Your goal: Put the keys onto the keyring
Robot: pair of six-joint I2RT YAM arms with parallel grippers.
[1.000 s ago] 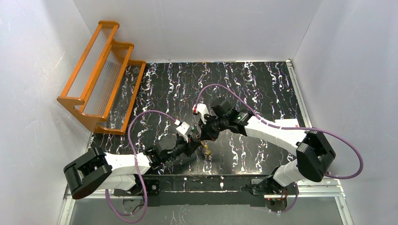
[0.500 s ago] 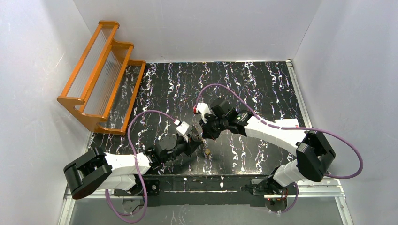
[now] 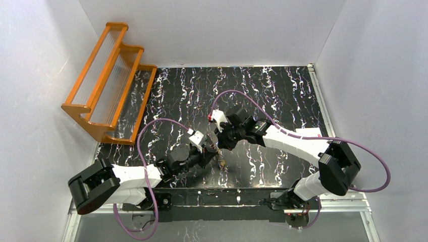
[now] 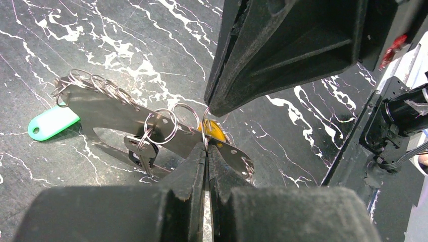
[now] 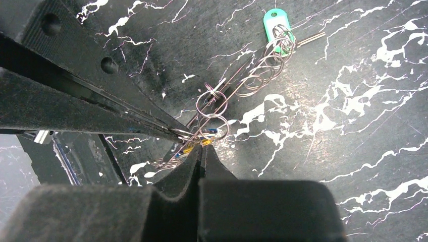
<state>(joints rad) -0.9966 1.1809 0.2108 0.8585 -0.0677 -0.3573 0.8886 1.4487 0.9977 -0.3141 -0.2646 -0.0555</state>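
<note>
Right now the keyring [image 4: 101, 108], a flat grey-silver metal plate with a long slot and a row of thin wire rings [image 4: 162, 126] threaded along its edge, lies slanted over the black, white-veined marble table [image 4: 60, 30].

The left gripper [image 4: 206, 151], black and two-fingered, meets the keyring near its yellow end. Its jaws are pressed together and pinch the plate's edge between the tips. The right gripper [image 5: 201, 150], also black, comes at the same end of the keyring from the opposite side. Its jaws are pressed together too, with the tips right at one of the wire rings. Whether they actually hold that ring cannot be told.

The green key [image 4: 50, 122], a small key with a rounded green plastic head, sits at the far end of the keyring from both grippers, among a cluster of rings. The yellow-orange key [image 4: 216, 132] shows just behind the keyring, beside the left fingertips. The blue key [image 5: 212, 131] is a small sliver just beside the right fingertips.

An orange wooden stepped rack [image 3: 108, 80] with clear ribbed shelves stands well apart from the keyring, to its far left.
</note>
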